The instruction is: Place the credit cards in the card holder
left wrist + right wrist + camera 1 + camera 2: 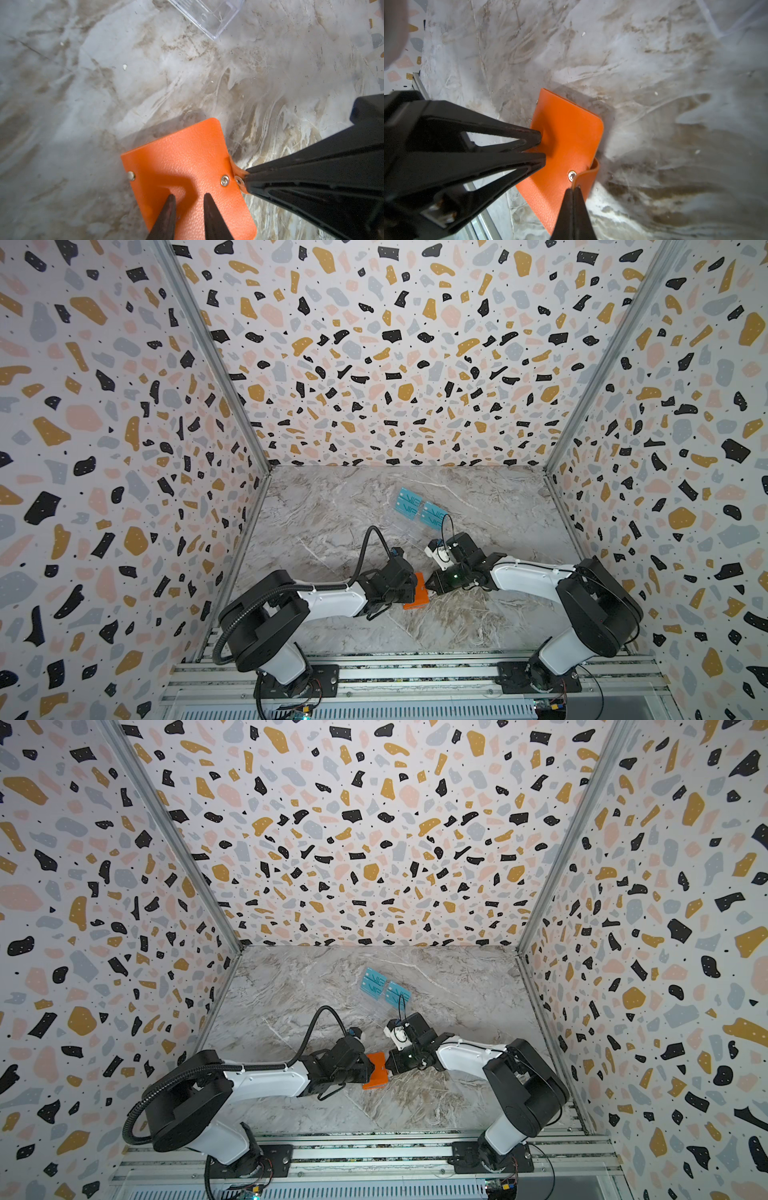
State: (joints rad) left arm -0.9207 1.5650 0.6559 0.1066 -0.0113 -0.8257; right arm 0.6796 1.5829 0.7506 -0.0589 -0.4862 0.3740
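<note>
Spotty walls (374, 344) stand around a grey marble table (332, 497). The orange card holder (182, 153) lies near the front middle. The left gripper (189, 196), a little open, presses its cover. The right gripper (573, 188) is closed tight on its tab (591, 170). Teal cards (409, 501) behind say "VIP".

1. Reaching low from the left toward centre: left arm (328, 593), forearm nearly level.
2. At its end, left gripper (189, 196) angled down, jaws slightly parted, tips on the card holder (187, 155).
3. Opposite, right arm (528, 574), elbow bent.
4. At its end, right gripper (575, 188) clamped on the card holder's strap (588, 172).
</note>
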